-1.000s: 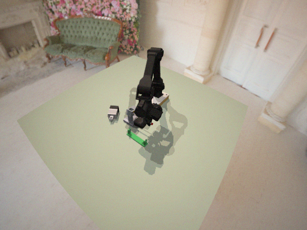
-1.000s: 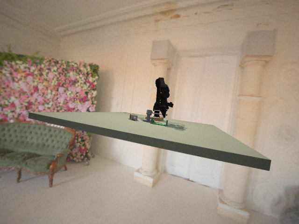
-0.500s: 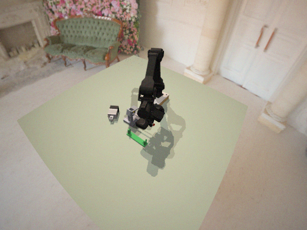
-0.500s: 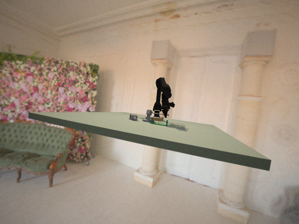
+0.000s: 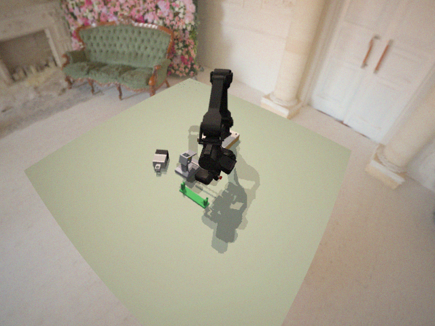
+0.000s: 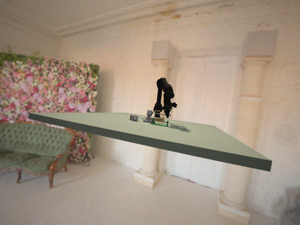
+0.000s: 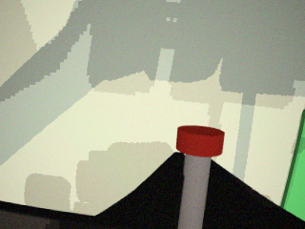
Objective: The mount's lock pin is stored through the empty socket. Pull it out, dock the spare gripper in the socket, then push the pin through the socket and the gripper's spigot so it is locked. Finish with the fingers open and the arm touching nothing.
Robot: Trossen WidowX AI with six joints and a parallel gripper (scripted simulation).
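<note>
The lock pin has a pale grey shaft and a red head (image 5: 220,177) (image 6: 169,115) (image 7: 200,142). My gripper (image 5: 215,177) (image 6: 167,116) (image 7: 188,162) is shut on the pin just below its head and holds it roughly level above the table. The grey mount (image 5: 185,158) (image 6: 149,113) stands upright beside the arm, its boxy socket on top. The pin's far end points at the socket; whether its tip is clear of the hole cannot be told. The spare gripper (image 5: 160,159) (image 6: 133,117), a grey and dark block with a small spigot, lies on the table apart from the mount.
A green rack (image 5: 194,197) (image 6: 160,124) (image 7: 296,181) with an upright post at each end lies on the table near the mount, below and to one side of the pin. The arm's base (image 5: 230,139) (image 6: 158,119) stands behind the mount.
</note>
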